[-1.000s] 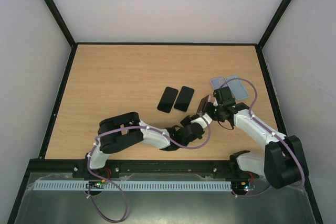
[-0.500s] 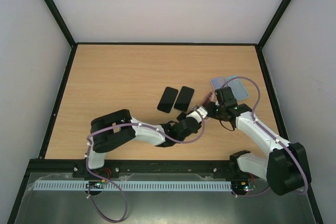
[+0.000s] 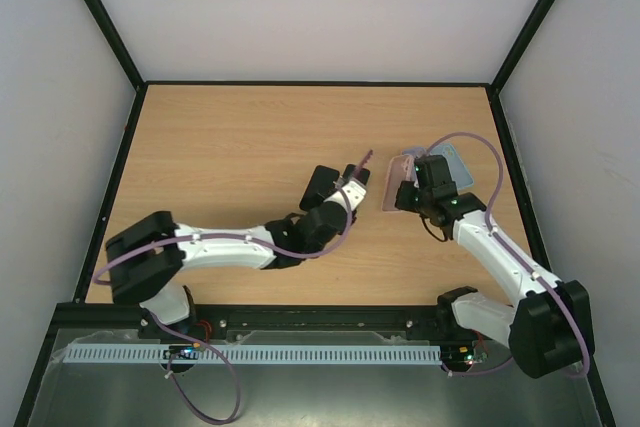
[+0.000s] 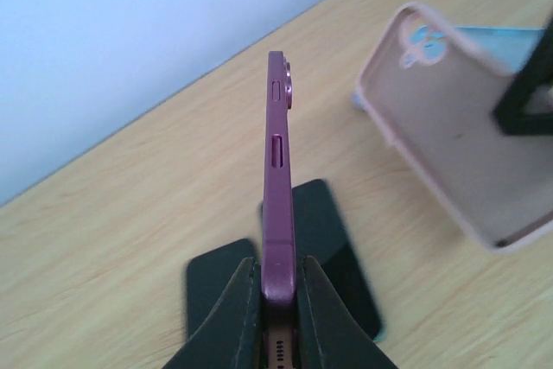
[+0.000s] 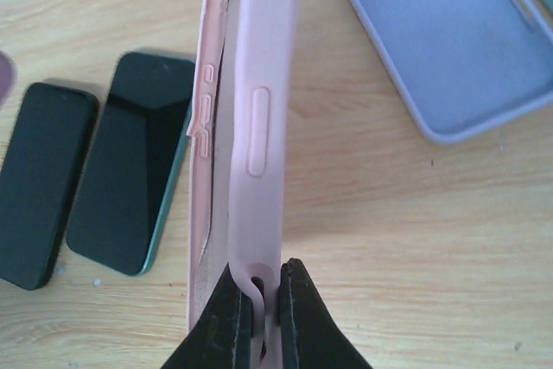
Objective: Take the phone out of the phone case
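Now clamped, at the left pincer [image 4: 278, 293], on the maroon phone [image 4: 278, 170], edge-up above two black phones [image 4: 333, 248]. Pinched, at the right pincer [image 5: 257, 293], on the empty pink case [image 5: 263, 110], apart from the phone. Seemingly past separation; next, probably laying both gently on the desk [image 5: 389, 239], clear of those phones.

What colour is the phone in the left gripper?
The phone is maroon; left wrist view shows it best.

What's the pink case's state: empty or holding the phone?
Empty: pink case shows bare interior; maroon phone sits apart in the left hand.
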Robot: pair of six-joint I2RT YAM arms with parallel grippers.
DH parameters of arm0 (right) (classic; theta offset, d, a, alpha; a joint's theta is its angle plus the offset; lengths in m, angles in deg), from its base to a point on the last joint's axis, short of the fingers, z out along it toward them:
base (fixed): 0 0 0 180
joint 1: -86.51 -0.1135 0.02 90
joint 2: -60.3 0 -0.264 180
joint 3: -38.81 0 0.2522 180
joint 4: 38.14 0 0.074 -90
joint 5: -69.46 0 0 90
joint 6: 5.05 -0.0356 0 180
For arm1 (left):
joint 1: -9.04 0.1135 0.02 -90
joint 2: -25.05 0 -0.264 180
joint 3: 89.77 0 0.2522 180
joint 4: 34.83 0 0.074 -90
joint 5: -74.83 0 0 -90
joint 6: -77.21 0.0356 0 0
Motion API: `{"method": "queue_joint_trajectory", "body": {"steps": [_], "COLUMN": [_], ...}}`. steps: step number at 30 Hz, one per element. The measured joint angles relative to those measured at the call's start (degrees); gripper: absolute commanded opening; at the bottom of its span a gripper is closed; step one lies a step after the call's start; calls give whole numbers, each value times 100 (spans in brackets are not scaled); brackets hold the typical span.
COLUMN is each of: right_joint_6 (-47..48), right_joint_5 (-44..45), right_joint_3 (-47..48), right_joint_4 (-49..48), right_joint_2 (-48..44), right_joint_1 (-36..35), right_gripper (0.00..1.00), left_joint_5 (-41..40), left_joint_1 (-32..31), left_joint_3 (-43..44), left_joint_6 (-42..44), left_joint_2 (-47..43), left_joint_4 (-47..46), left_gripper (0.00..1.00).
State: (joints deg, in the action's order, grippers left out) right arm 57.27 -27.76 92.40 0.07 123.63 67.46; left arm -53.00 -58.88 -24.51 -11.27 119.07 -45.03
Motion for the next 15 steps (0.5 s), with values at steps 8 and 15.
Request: {"method": "queue_joint_trajectory", "body": {"steps": [8, 15], "right_joint_6": [1132, 1770], "right_joint_5": [-282, -330], "right_joint_3": [0, -50], "right_joint_4": [-688, -1029], "right_joint_2": [-417, -802], "right_joint_1": [35, 46], "right_gripper": [2, 2], "left_joint_5": [-841, -1130], "left_joint_1": [501, 807], "left_joint_3": [-638, -1141], "left_joint_6": [1139, 2061], "left_joint_2": [-944, -1281], "left_joint_4": [903, 1298], "left_gripper": [4, 6]}}
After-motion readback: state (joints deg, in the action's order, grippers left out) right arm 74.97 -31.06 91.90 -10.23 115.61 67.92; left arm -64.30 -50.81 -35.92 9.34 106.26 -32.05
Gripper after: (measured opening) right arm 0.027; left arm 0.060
